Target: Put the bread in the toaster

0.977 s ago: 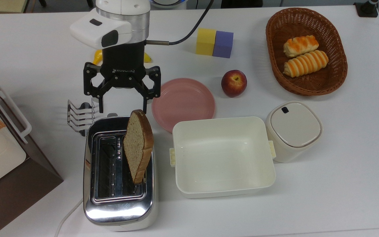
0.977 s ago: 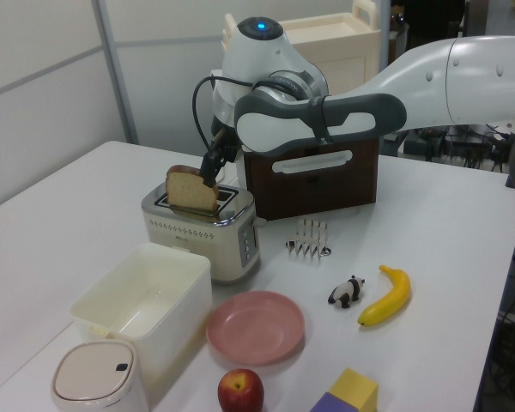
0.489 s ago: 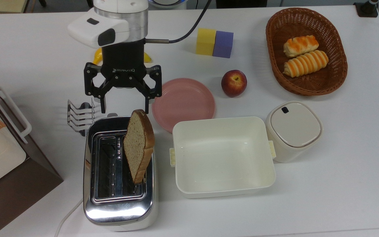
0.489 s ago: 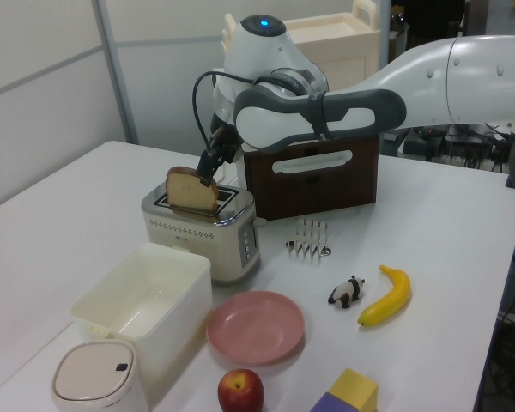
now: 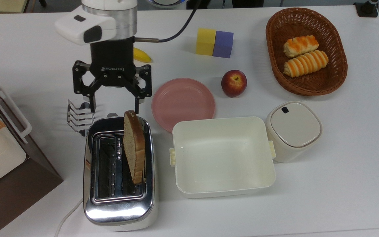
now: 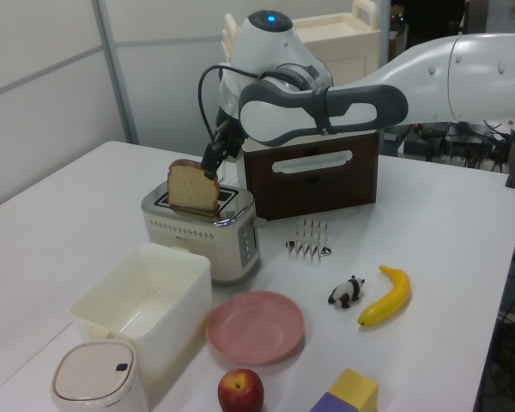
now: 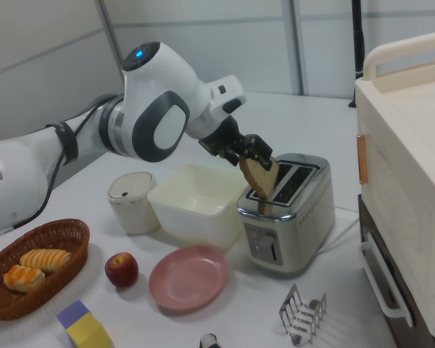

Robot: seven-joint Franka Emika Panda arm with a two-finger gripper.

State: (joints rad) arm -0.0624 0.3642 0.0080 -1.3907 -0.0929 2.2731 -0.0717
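Below gripper [image 5: 114,106], bread [image 5: 134,146] touching a finger.

You're seeing brown speckled bread [image 5: 133,144], chrome toaster [image 5: 118,200], pink plate [image 5: 183,102], red apple [image 5: 234,83], yellow and purple blocks [image 5: 214,42].

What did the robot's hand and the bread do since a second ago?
The hand, open and not holding anything, slid toward the top view's left and a bit away from the toaster. The bread in the slot tipped more upright, so less of its flat face shows. The plate, tub and apple stayed put.
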